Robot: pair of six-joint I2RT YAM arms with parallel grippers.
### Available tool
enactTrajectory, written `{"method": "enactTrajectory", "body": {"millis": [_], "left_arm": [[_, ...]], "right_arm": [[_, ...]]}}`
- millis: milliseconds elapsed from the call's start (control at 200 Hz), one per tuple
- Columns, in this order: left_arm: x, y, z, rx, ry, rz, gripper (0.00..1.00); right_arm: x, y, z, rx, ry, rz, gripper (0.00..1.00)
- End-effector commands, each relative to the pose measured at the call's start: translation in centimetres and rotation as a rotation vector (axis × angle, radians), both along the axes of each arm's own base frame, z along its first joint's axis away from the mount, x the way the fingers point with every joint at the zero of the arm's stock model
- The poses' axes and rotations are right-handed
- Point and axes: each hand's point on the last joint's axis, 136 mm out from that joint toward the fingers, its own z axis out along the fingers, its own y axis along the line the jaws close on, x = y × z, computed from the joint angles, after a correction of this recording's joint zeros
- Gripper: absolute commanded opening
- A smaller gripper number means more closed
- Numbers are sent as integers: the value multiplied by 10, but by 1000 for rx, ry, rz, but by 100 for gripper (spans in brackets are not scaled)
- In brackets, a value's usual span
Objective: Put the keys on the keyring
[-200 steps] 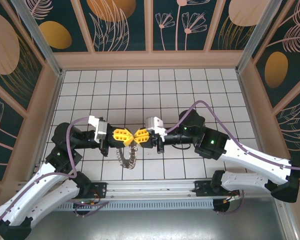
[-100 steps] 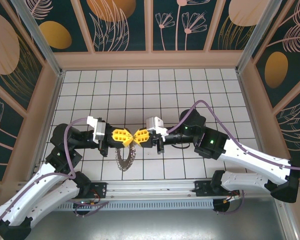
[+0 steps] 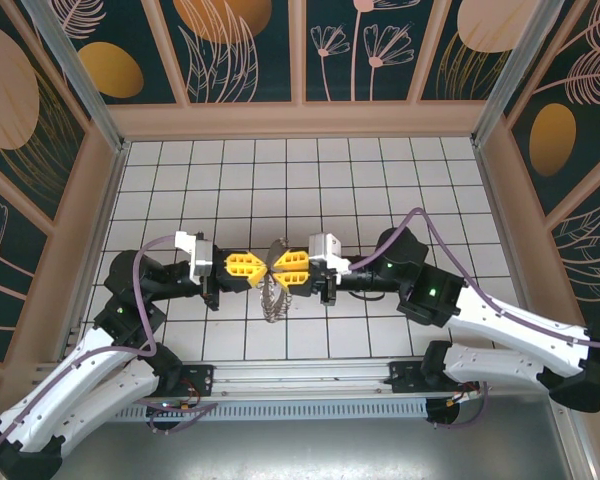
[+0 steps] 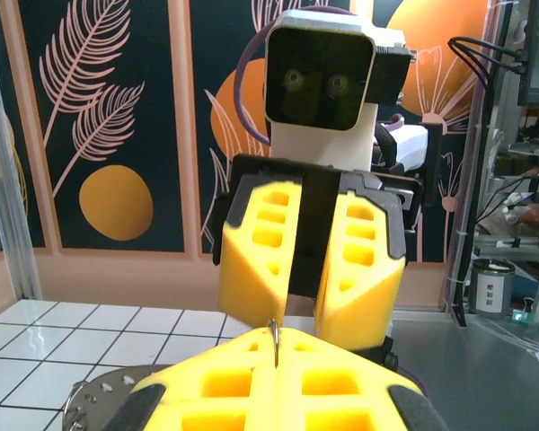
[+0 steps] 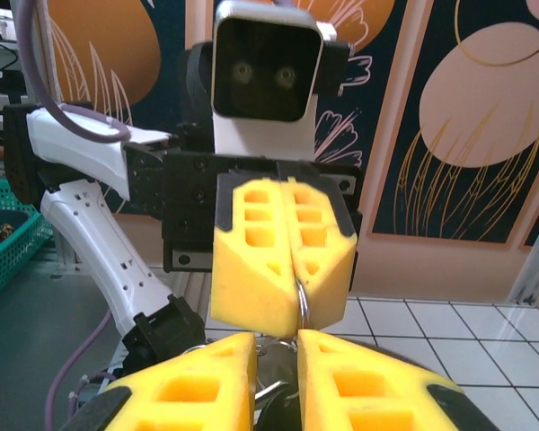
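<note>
The 2 tools meet tip to tip over the near middle of the white tiled worktop (image 3: 380, 180). They are well apart from the wood-framed side wall (image 3: 70, 250) and from the far wall. Bare tiles lie open behind them and to both sides, and the metal rail (image 3: 300, 373) at the near edge is close below.

The keyring (image 3: 273, 297) hangs under the tips. It is flat grey-brown metal with a rim fringed by small wire loops.

The left tool (image 3: 261, 268) is clenched on the keyring, and a thin wire edge (image 4: 274, 343) pokes up between its blocky yellow pads with square pockets. The right tool (image 3: 279, 268) is released, its 2 pads slightly parted. A dark metal piece (image 5: 271, 377) shows in the gap; I cannot tell whether it is the keys.
</note>
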Motion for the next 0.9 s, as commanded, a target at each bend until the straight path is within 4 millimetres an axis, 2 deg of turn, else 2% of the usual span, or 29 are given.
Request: {"method": "enactTrajectory", "body": {"millis": [0,365,896], "left_arm": [[-10,4,17,-56,-50,-32,0],[-16,3,18,-61,-47,-76,0],[-14,1,14,-46,-36,-76,0]], "right_arm": [[0,-7,12,36,-24,-24,19],[-2,1,8,13,-13,12,22],[-5,9,9,23,-15,55,22]]}}
